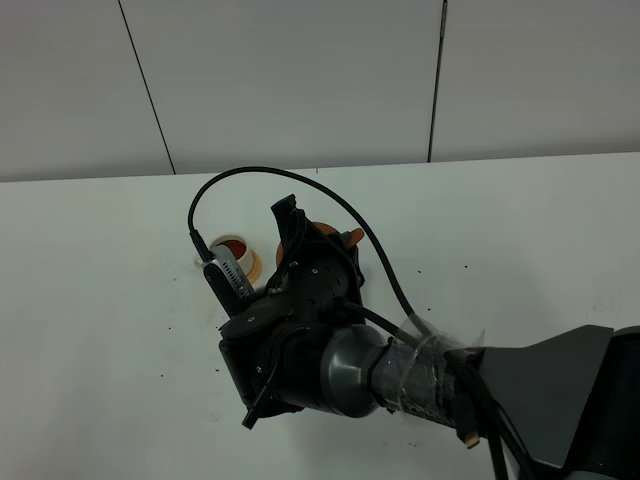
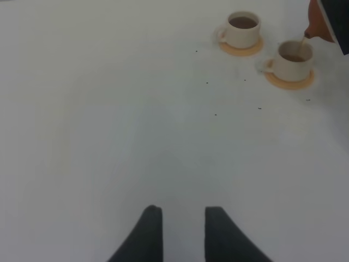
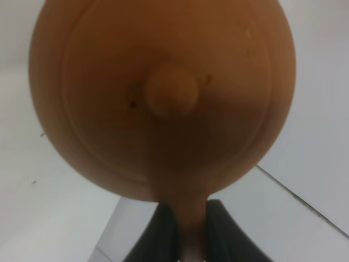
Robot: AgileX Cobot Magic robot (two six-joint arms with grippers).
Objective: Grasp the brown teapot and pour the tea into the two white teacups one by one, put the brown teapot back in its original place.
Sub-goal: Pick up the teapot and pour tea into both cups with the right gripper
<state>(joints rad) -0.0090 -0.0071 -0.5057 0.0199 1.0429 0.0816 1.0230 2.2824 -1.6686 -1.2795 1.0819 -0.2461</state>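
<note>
In the right wrist view the brown teapot [image 3: 163, 98] fills the frame, lid knob toward the camera. My right gripper [image 3: 188, 226] is shut on its straight handle. In the left wrist view the teapot's spout [image 2: 318, 22] is tilted over the nearer white teacup [image 2: 294, 57], and a thin stream runs into it. The farther teacup [image 2: 243, 30] holds brown tea. Both stand on orange-tan saucers. My left gripper [image 2: 182, 221] is open and empty, high over bare table, well short of the cups. From above, one teacup [image 1: 233, 248] shows beside my right gripper [image 1: 300, 242]; the other is hidden. The beige coaster is out of view.
My right arm [image 1: 400, 375] reaches across the white table [image 1: 100, 330] from the lower right and covers its middle. A black cable [image 1: 330, 195] loops above the wrist. Small dark specks [image 2: 215, 114] lie on the table near the cups. A panelled wall [image 1: 300, 80] stands behind.
</note>
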